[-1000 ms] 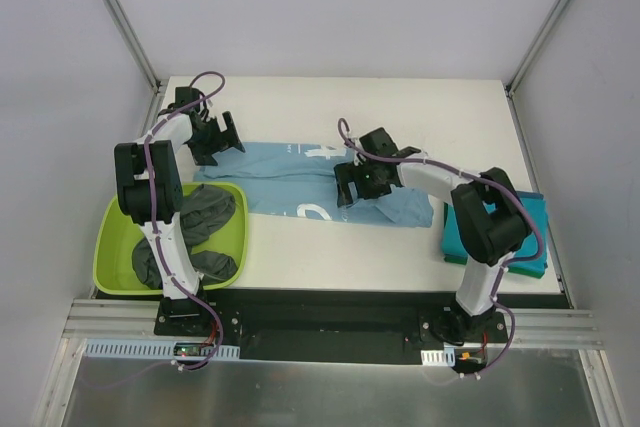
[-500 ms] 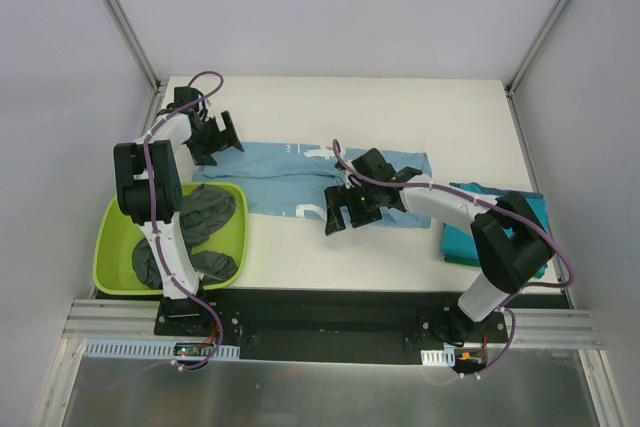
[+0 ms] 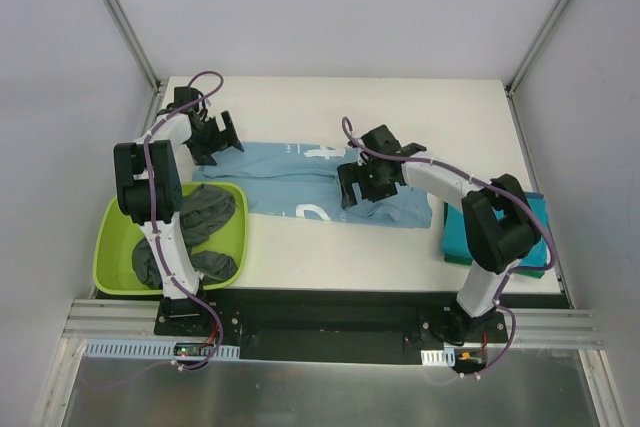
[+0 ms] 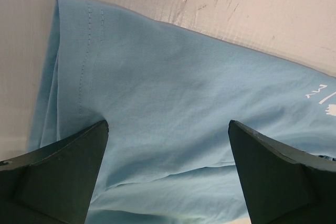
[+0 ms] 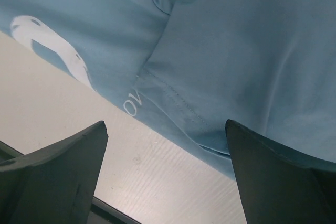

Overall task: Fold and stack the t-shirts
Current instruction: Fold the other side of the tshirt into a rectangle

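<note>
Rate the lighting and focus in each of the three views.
Top external: even, diffuse light, sharp throughout, only faint shadows on the white table. Left wrist: light blue t-shirt crisp down to its stitching, the near dark fingers soft-edged and featureless. Right wrist: cloth slightly softer, gentle fold shadows, no glare.

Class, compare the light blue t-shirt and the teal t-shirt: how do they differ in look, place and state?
The light blue t-shirt lies spread long across the middle of the table; the teal t-shirt is a compact, seemingly folded block near the right edge. The light blue t-shirt bears white print; the teal t-shirt shows none. Both rest on the white table, neither gripped.
</note>
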Action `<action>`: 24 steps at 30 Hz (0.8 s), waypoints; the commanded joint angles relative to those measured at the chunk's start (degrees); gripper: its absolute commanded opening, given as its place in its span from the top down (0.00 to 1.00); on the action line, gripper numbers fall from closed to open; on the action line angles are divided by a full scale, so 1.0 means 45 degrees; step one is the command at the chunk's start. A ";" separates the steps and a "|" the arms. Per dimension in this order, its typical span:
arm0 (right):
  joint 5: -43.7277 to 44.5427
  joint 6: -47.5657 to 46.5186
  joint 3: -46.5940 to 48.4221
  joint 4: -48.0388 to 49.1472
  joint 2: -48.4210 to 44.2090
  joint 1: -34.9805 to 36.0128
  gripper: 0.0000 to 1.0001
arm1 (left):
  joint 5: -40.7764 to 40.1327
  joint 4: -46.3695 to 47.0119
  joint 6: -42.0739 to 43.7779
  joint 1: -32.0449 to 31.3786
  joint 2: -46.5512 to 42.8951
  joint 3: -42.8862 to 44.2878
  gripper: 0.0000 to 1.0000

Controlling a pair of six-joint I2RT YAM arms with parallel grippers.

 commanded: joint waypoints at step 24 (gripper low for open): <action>-0.4488 -0.0081 -0.2094 -0.2466 -0.3093 0.0715 0.04 | -0.0700 -0.0578 0.0100 0.0303 0.0688 0.0275 0.01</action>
